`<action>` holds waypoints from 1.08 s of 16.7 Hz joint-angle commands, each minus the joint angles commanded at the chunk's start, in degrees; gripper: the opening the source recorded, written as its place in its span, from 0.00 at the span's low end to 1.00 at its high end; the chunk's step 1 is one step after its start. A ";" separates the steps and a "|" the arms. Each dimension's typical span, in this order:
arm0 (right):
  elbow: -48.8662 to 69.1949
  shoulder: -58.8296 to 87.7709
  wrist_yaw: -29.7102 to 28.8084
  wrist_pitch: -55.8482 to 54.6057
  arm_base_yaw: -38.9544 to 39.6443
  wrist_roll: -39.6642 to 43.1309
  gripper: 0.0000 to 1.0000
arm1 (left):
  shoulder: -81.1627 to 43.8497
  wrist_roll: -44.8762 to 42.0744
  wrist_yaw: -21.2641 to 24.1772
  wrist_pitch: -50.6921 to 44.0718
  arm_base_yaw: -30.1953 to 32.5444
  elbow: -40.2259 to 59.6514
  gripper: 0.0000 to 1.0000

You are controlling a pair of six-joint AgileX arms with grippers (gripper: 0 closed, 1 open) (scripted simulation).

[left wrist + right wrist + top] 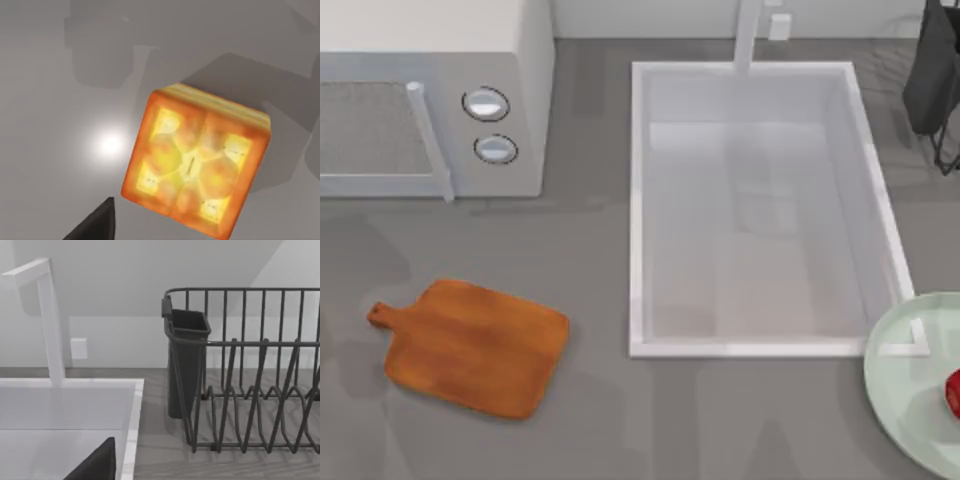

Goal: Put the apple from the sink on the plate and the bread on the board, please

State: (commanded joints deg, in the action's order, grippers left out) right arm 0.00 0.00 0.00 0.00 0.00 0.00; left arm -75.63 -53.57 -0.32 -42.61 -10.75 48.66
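Only one dark fingertip (95,222) of the left arm shows, low in its wrist view, so I cannot tell how wide those fingers stand; it hangs just beside the bread (195,162), which sits on the grey surface (50,125), browned face up. The right arm's fingertip (97,462) pokes in over the sink (65,415), near a dark dish rack (245,375); its grip cannot be judged either. From above, the apple (954,392) lies on the plate (910,370) at lower right, the board (470,345) bare at lower left, a microwave (430,95) upper left.
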 joint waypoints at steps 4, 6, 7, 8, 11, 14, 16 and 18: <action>0.00 0.00 0.00 0.00 0.00 0.00 1.00 | -16.47 -12.08 -0.04 -9.06 -2.44 11.58 1.00; 0.00 0.00 0.00 0.00 0.00 0.00 1.00 | -21.83 -16.59 -0.02 -12.63 -3.37 16.00 1.00; 0.00 0.00 0.00 0.00 0.00 0.00 1.00 | -23.69 -18.21 0.06 -13.78 -3.73 17.82 1.00; 0.00 0.00 0.00 0.00 0.00 0.00 1.00 | -25.01 -19.37 0.18 -14.50 -4.00 19.26 1.00; 0.00 0.00 0.00 0.00 0.00 0.00 1.00 | -26.17 -20.54 0.38 -14.95 -4.26 20.74 1.00; 0.00 0.00 0.00 0.00 0.00 0.00 1.00 | -26.17 -20.54 0.38 -14.95 -4.26 20.74 1.00; 0.00 0.00 0.00 0.00 0.00 0.00 1.00 | -26.11 -20.44 0.35 -14.64 -4.01 20.42 1.00; 0.00 0.00 0.00 0.00 0.00 0.00 1.00 | -27.22 -20.42 0.39 -12.55 -4.12 19.04 1.00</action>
State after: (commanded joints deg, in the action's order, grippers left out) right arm 0.00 0.00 0.00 0.00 0.00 0.00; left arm -102.84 -74.00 0.07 -55.16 -14.87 67.71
